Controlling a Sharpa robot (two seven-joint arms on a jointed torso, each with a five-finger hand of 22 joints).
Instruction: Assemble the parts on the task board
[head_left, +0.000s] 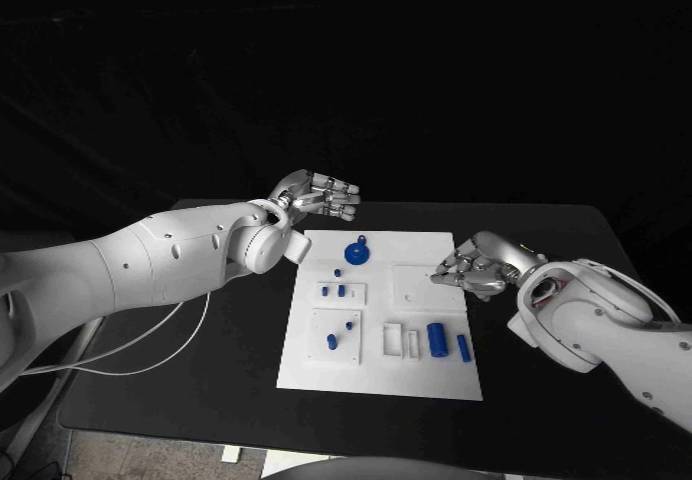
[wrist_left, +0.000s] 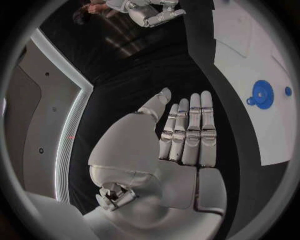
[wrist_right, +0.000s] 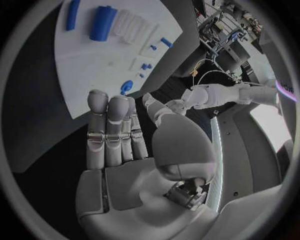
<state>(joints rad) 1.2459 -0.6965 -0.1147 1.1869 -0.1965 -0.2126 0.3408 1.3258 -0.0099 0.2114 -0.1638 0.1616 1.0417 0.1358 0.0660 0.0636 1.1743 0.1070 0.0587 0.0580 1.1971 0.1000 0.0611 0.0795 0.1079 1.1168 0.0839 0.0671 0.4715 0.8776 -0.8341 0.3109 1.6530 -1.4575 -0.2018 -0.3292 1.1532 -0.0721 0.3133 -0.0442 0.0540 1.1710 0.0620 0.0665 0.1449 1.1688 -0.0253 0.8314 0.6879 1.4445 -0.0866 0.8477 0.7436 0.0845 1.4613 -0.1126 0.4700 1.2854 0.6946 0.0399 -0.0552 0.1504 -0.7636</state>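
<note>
Item one, the task board (head_left: 387, 378): I am seeing the white plate lying flat at the middle of the black table (head_left: 548, 400), long side running away from me.

Item two, the parts on it. A round blue disc part (head_left: 358, 251) is lying near the board's far edge; in the left wrist view the same disc (wrist_left: 262, 94) is showing with a small blue piece just beside it. A small blue peg (head_left: 339, 271) is sitting just nearer than the disc. Two short blue pegs (head_left: 333, 292) are standing in a small raised white block. A blue piece (head_left: 335, 340) is sitting in the larger white block at the near left. A thick blue cylinder (head_left: 436, 339) and a slimmer blue bar (head_left: 464, 347) are lying side by side at the near right, next to a white slotted fixture (head_left: 402, 341).

Item three, the left hand (head_left: 320, 195): I am reading it as hovering off the board's far left corner, over the black table, fingers extended together and holding nothing; the left wrist view confirms the fingers (wrist_left: 187, 132) straight and empty.

Item four, the right hand (head_left: 476, 268): it is sitting at the board's right edge, about midway along. Its fingers (wrist_right: 111, 127) are curled and closed, grasping nothing.
</note>
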